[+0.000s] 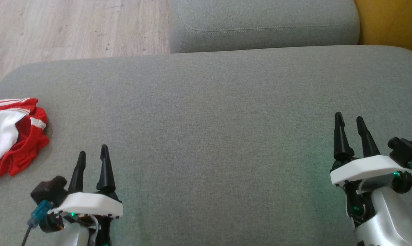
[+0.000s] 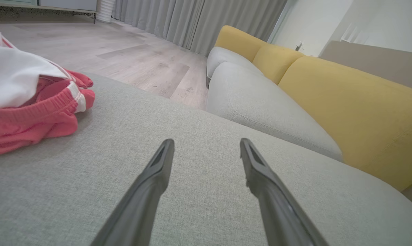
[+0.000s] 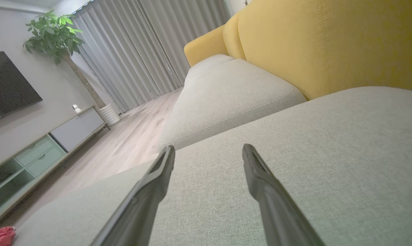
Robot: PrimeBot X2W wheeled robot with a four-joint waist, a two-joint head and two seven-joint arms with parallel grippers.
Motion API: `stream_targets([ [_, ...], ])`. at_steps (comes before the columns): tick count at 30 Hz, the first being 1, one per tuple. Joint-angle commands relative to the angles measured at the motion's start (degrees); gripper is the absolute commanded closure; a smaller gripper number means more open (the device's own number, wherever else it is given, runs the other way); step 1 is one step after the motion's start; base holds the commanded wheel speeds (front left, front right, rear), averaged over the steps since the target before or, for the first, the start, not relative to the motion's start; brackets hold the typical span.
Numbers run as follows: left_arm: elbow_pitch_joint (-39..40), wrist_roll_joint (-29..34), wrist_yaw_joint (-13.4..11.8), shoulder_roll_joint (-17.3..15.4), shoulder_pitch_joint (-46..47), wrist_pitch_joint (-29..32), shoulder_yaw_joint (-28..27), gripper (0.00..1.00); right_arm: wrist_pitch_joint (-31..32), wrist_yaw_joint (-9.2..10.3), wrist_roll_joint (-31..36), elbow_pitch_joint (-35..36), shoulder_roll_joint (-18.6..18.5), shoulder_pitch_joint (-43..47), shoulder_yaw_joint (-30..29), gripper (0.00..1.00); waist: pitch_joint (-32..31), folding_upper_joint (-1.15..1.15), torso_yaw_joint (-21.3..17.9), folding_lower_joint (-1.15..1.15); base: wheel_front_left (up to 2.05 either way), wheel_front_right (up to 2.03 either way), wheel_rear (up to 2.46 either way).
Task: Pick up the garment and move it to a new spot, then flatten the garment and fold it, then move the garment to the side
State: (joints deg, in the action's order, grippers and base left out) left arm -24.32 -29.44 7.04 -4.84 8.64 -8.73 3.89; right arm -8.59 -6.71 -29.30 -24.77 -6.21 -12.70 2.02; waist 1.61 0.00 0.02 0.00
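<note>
The garment (image 1: 13, 136) is a crumpled red and white piece with striped trim, lying in a heap at the left edge of the grey sofa seat (image 1: 206, 112). In the left wrist view the garment (image 2: 31, 106) lies to the left of the fingers, apart from them. My left gripper (image 1: 92, 153) hovers open over the seat, to the right of the heap and nearer to me, holding nothing. My right gripper (image 1: 349, 119) is open at the far right of the seat, empty. A corner of the garment (image 3: 1, 235) shows at the lower left of the right wrist view.
A second grey cushion (image 1: 264, 24) lies beyond the seat, with a yellow backrest (image 1: 394, 24) at the right. Wooden floor (image 1: 72, 27) lies past the seat's far left edge. A TV cabinet (image 3: 38, 153), a plant (image 3: 55, 34) and curtains (image 3: 141, 51) stand across the room.
</note>
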Motion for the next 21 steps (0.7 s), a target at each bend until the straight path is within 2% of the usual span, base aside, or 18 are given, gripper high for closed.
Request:
stream_targets([
  [1,1.4,2.0,-0.3,-1.1,3.4,-0.9,-0.9,0.00,-1.0,-0.53,2.3,1.4,-0.8,-3.8,1.1,0.00,0.0,0.00,0.0,0.00,0.00,0.00,0.00],
  [9,0.2,9.7,-0.9,-0.9,3.4,-2.4,-0.4,0.00,-2.6,-0.60,11.3,-1.4,-0.3,-4.5,1.2,0.00,-0.2,0.00,0.1,0.00,0.00,0.00,0.00],
  [21,-2.1,17.5,-2.5,-0.1,3.0,-4.4,-1.3,0.00,-4.6,-0.70,21.9,-4.1,0.9,-4.6,0.1,0.00,-0.7,0.00,0.3,0.00,0.00,0.00,0.00],
])
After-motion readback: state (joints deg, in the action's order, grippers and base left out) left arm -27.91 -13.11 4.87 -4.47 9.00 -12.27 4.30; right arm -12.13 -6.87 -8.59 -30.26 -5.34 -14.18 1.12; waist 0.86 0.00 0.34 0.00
